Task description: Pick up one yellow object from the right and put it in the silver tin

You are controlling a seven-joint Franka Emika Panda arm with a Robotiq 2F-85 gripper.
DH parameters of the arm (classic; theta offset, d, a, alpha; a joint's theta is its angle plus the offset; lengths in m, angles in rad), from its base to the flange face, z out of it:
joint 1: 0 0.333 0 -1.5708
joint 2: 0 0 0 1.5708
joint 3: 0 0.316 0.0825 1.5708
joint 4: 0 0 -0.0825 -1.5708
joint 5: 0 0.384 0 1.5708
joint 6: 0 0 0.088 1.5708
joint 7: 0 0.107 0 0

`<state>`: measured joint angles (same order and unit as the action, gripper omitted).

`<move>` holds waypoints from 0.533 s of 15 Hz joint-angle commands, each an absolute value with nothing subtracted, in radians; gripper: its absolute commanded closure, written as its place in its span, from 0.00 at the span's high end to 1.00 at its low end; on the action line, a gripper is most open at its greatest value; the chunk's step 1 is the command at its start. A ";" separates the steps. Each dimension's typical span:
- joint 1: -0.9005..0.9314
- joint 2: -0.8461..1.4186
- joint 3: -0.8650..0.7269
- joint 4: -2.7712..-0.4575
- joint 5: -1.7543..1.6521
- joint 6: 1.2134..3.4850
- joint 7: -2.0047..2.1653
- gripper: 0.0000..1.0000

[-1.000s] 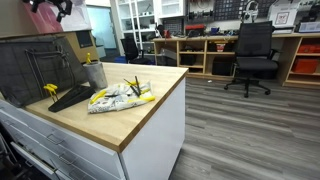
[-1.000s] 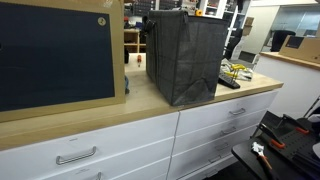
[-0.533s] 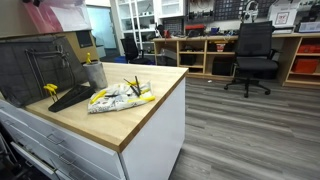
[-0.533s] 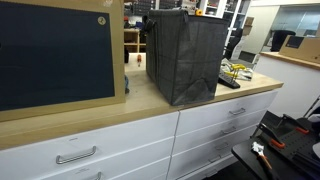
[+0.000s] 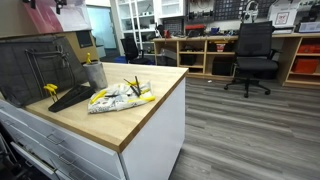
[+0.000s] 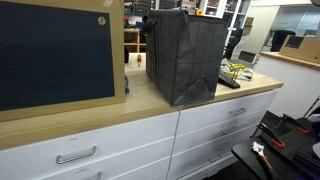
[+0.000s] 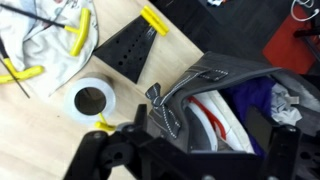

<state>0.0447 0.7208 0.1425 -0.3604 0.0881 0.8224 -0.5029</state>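
Observation:
The silver tin (image 5: pixel 93 73) stands on the wooden counter beside the dark fabric bag (image 5: pixel 35 65). In the wrist view I see the tin (image 7: pixel 90 100) from above, with a yellow piece (image 7: pixel 105 126) at its rim. Several yellow objects (image 5: pixel 135 95) lie on a crumpled white cloth (image 5: pixel 115 98); they also show in the wrist view (image 7: pixel 80 35) and in an exterior view (image 6: pixel 236 71). My gripper (image 7: pixel 190 160) is high above the counter, open and empty, over the edge of the dark bag (image 7: pixel 250 100). In an exterior view part of my gripper shows at the top edge.
A black holder (image 5: pixel 70 97) with a yellow-handled tool in it lies beside the tin and the cloth. The dark fabric bag (image 6: pixel 185 55) fills the middle of the counter. A framed black board (image 6: pixel 55 55) stands beside it. An office chair (image 5: pixel 252 55) stands on the floor.
My arm has risen; the dark gripper that showed at the top left of the exterior view now shows only in part, at the top edge. Objects on the counter have not moved.

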 commanded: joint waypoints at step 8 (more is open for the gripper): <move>0.043 0.787 0.127 -0.380 0.061 1.119 -0.523 1.00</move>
